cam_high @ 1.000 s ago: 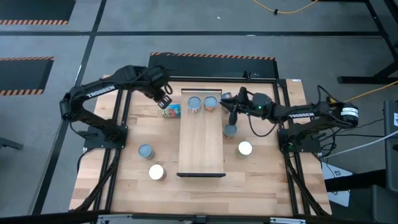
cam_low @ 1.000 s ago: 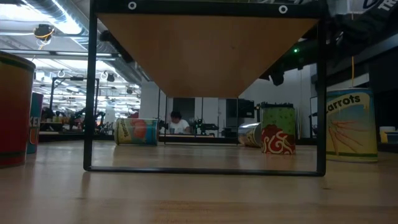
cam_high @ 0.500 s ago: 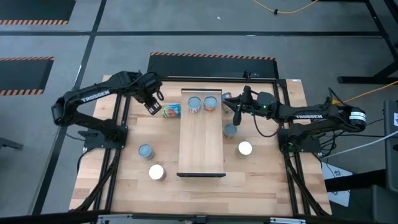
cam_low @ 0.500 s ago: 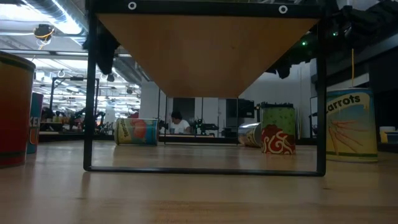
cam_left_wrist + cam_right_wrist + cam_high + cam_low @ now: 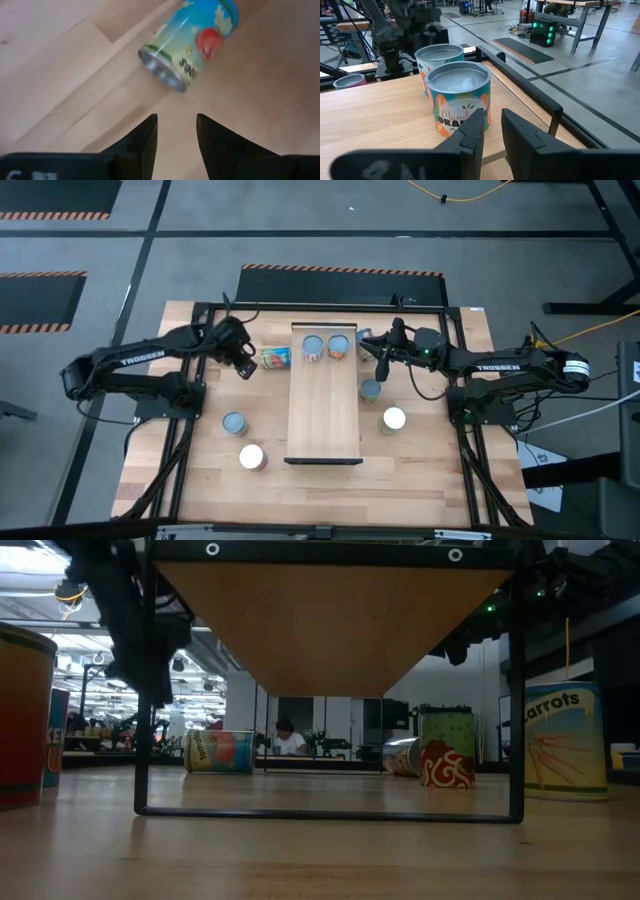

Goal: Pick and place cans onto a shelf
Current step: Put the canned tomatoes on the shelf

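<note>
A colourful can lies on its side on the table, left of the shelf. My left gripper is open just left of it. In the left wrist view the can lies ahead of the fingers, untouched. Two cans stand upright at the shelf's far end. My right gripper is narrowly open to their right. The right wrist view shows the orange-labelled can just ahead of its fingers.
Two cans stand right of the shelf, and two cans stand left of it nearer the front. A silver can lies on its side at the far right. The near half of the shelf board is bare.
My left gripper has moved toward the table's left and near edges and gone down, ending beside the lying can. My right gripper has barely moved and stays beside the shelf. No can has moved.
</note>
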`<action>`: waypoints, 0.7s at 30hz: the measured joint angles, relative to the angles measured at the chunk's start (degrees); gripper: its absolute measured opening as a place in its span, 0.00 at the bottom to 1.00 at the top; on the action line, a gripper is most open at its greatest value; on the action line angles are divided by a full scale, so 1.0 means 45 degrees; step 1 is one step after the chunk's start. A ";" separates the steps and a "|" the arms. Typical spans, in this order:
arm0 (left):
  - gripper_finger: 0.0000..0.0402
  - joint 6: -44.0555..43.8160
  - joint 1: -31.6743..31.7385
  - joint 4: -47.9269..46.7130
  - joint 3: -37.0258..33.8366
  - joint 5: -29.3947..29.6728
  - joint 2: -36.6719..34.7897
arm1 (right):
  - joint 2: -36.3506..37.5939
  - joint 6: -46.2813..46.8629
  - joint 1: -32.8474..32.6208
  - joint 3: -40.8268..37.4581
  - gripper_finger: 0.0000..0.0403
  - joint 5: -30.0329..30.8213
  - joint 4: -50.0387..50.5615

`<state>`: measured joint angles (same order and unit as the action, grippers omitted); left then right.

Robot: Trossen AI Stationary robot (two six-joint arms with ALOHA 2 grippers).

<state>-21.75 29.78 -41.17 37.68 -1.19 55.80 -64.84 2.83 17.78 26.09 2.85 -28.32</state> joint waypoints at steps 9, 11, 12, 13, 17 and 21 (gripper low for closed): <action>0.32 -0.0725 0.0000 0.4032 -0.2371 -0.0710 0.0192 | 0.0000 0.0020 0.0000 0.0000 0.18 -0.0014 0.0001; 0.32 -0.0746 0.0000 0.4408 -0.2590 -0.0788 0.0192 | 0.0000 0.0023 -0.0001 0.0000 0.18 -0.0009 0.0001; 0.32 -0.0754 0.0000 0.4569 -0.2667 -0.0793 0.0192 | 0.0000 0.0018 0.0000 0.0000 0.18 -0.0009 0.0000; 0.32 -0.0758 0.0000 0.4730 -0.2732 -0.0788 0.0192 | 0.0000 0.0009 0.0000 -0.0001 0.18 -0.0009 -0.0003; 0.32 -0.0805 0.0000 0.5303 -0.2833 -0.0792 0.0192 | 0.0000 0.0004 0.0000 0.0000 0.18 -0.0009 -0.0004; 0.32 -0.0842 0.0000 0.5425 -0.2858 -0.0586 0.0192 | 0.0000 -0.0001 0.0000 0.0000 0.18 -0.0009 -0.0004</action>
<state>-25.54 29.78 -16.75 24.82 -3.82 56.66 -64.84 2.83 17.78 26.09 2.81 -28.34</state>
